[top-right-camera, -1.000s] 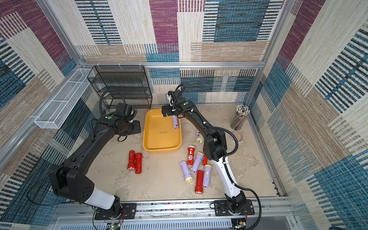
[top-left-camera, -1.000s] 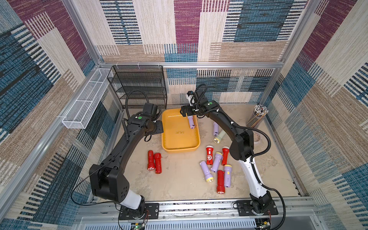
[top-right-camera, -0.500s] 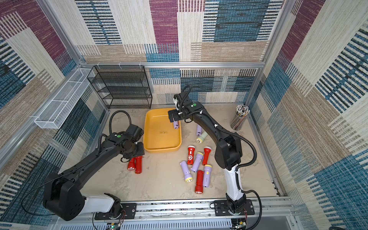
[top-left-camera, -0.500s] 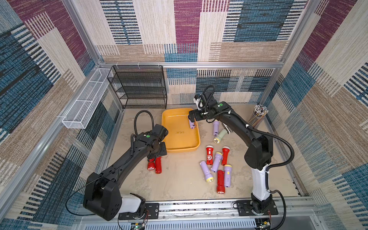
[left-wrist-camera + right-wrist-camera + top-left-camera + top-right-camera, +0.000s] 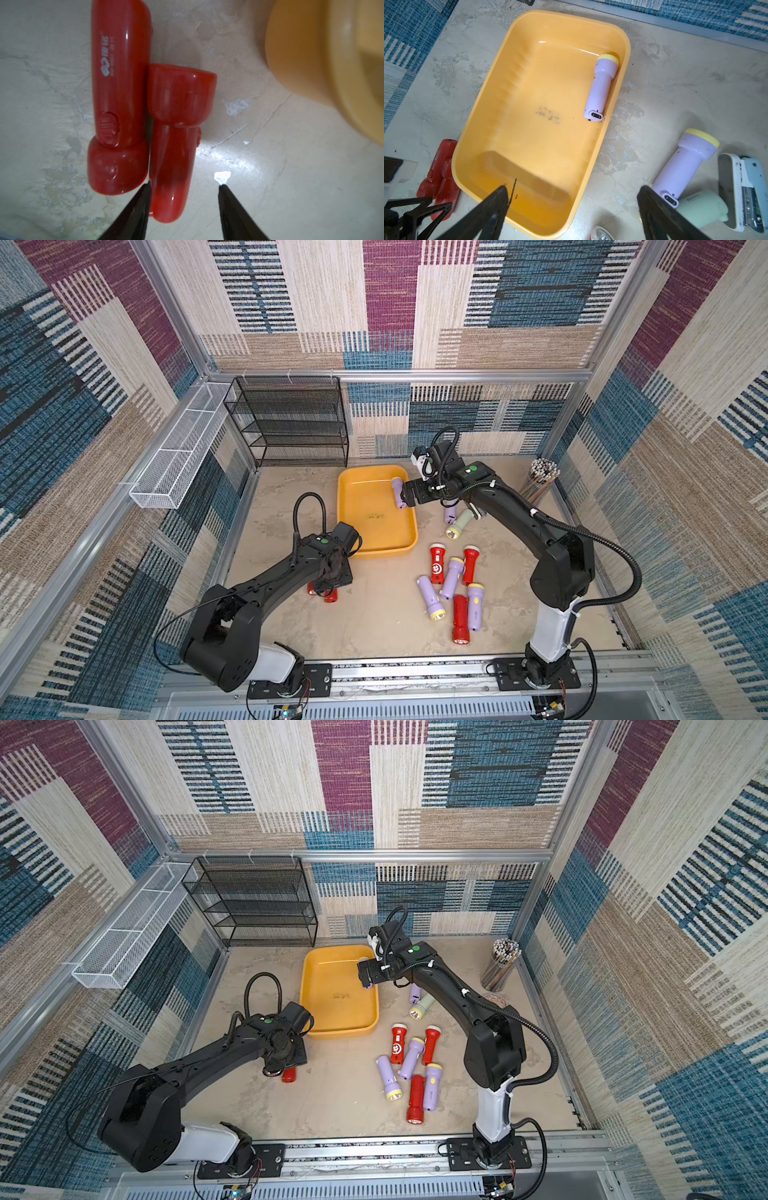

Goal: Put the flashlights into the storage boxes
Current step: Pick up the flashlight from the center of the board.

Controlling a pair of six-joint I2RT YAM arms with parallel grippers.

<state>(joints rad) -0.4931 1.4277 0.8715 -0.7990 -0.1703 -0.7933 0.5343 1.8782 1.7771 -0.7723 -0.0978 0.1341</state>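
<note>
Two red flashlights [image 5: 120, 83] lie side by side on the table in front of the yellow-orange storage box [image 5: 376, 553]. My left gripper [image 5: 184, 184] is down over them, open. One finger sits between the two and the other stands off the tail of the nearer flashlight [image 5: 176, 135]. My right gripper [image 5: 574, 187] hangs open and empty over the box's right rim [image 5: 616, 99]. A lilac flashlight [image 5: 602, 83] lies inside the box against that wall. Outside it lie another lilac flashlight [image 5: 687, 164] and a pale green one [image 5: 699, 207]. Several red and lilac flashlights [image 5: 452, 576] are bunched at the front right.
A black mesh rack [image 5: 291, 423] stands at the back left and a white wire basket [image 5: 178, 456] hangs on the left wall. A cup of sticks [image 5: 540, 481] is at the back right. A white and pale blue stapler-like object [image 5: 745, 191] lies beside the pale green flashlight.
My left arm swung forward from beside the box and came down over the two red flashlights, its jaws narrowing. My right gripper drew back to the right, staying open.
</note>
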